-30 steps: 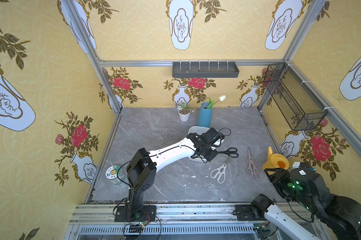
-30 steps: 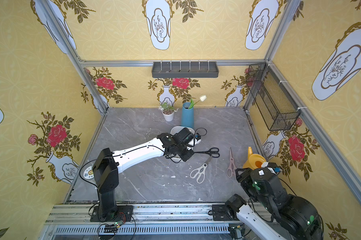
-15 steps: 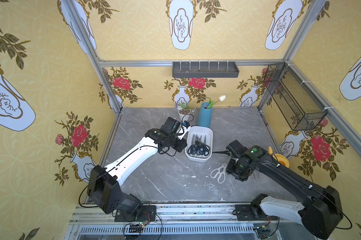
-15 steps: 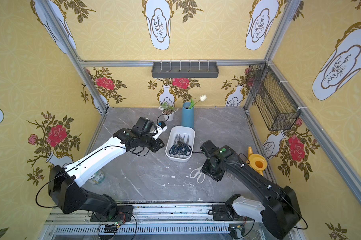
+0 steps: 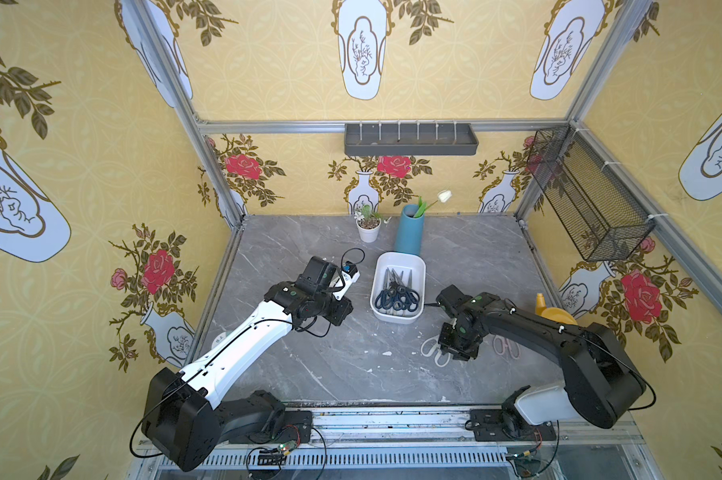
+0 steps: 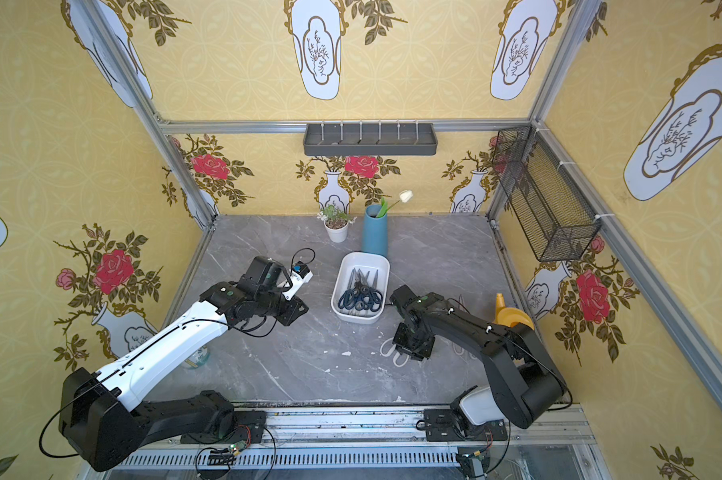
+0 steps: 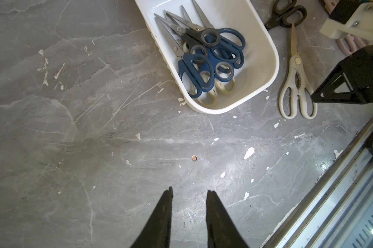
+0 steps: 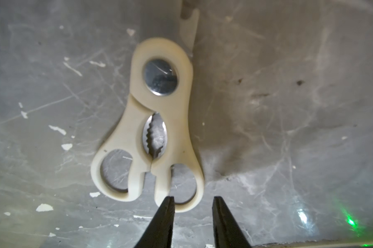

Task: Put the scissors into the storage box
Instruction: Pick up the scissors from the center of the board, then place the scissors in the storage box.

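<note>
Now left end effector (image 7: 188, 191) released, right end effector (image 8: 193, 198) parted, arrived over cream shears (image 8: 138, 120).

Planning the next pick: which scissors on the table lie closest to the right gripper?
The cream-white kitchen shears: the right gripper hovers over one handle loop. The pink pair and the black pair lie farther off.

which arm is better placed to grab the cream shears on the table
Right: the right gripper sits over a handle loop of the cream shears, jaws apart; the left gripper is over bare table, across the storage box.
</note>
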